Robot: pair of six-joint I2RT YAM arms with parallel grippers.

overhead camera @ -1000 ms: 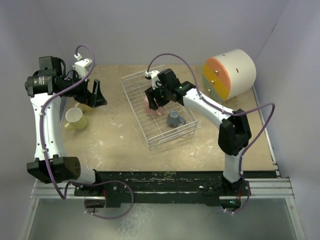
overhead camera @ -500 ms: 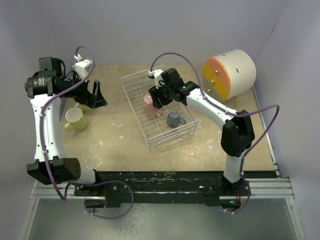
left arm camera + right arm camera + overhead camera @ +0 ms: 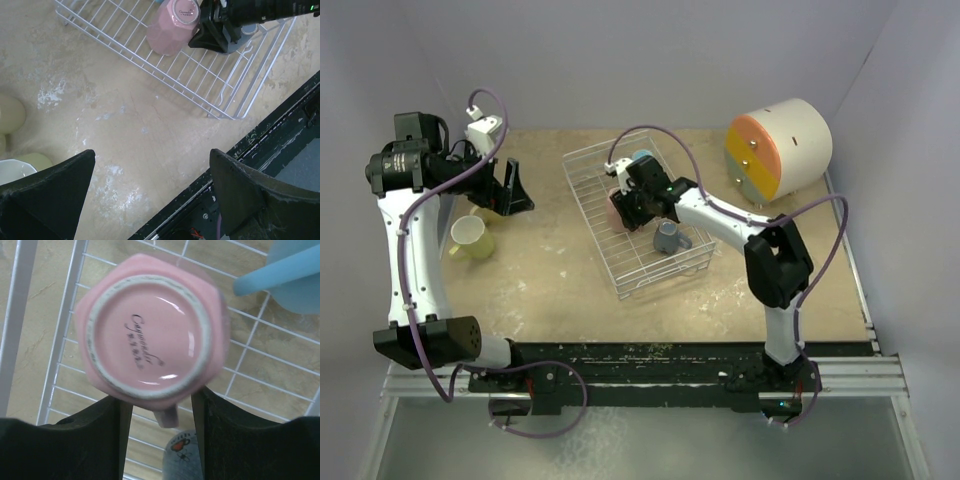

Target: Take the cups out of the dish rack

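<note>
The wire dish rack (image 3: 651,270) stands mid-table. A pink mug (image 3: 615,208) sits upside down in it, base up in the right wrist view (image 3: 150,335). My right gripper (image 3: 627,201) is open, its fingers either side of the pink mug's handle (image 3: 165,416) without touching it. A light blue mug (image 3: 642,158) and a grey-blue mug (image 3: 667,238) are also in the rack. A cream-yellow mug (image 3: 468,235) stands on the table at the left. My left gripper (image 3: 506,190) is open and empty above the table. A pale yellow-green shape (image 3: 7,112) lies beside it; I cannot tell what it is.
A round cream-and-orange drawer unit (image 3: 775,145) stands at the back right. The black front rail (image 3: 650,355) runs along the table's near edge. Walls close in at the left, back and right.
My right gripper drew back from the pink mug, then came down onto it again from the handle side. The light blue mug now shows behind the arm. The left arm has not moved.
</note>
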